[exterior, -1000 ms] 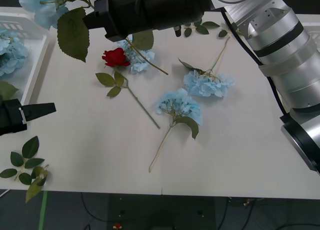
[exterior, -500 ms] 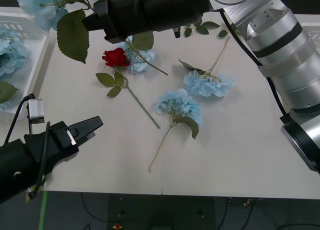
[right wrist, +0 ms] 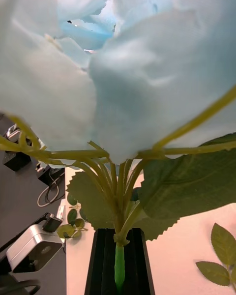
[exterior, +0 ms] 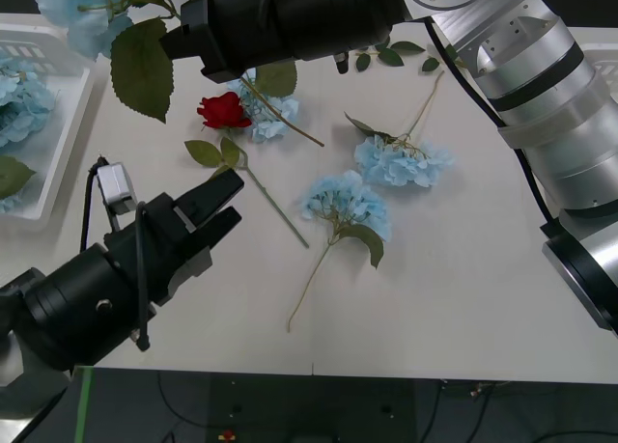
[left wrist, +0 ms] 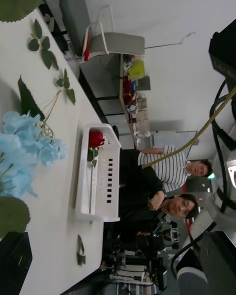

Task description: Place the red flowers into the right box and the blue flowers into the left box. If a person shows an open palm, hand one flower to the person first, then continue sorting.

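Note:
My right gripper [exterior: 179,28] reaches to the far left and is shut on the stem of a blue flower [exterior: 72,9] held above the left box [exterior: 60,163]; the stem [right wrist: 118,260] sits between its black fingers [right wrist: 101,265]. More blue flowers [exterior: 17,105] lie in that box. A red flower [exterior: 224,110] lies on the table, with three blue flowers [exterior: 346,202] [exterior: 401,161] [exterior: 266,115] around it. My left gripper [exterior: 230,197] is open just below the rose's leaves. Another red flower [left wrist: 96,138] lies in the right box [left wrist: 105,177].
A leaf sprig [exterior: 386,55] lies at the table's far edge. The long stems of the red flower and the blue flowers cross the middle of the table. The right arm's silver links [exterior: 550,105] span the table's right side.
My left arm has swept in from the left edge toward the table's middle, its open fingers now near the red flower's stem. The right arm holds still with its blue flower.

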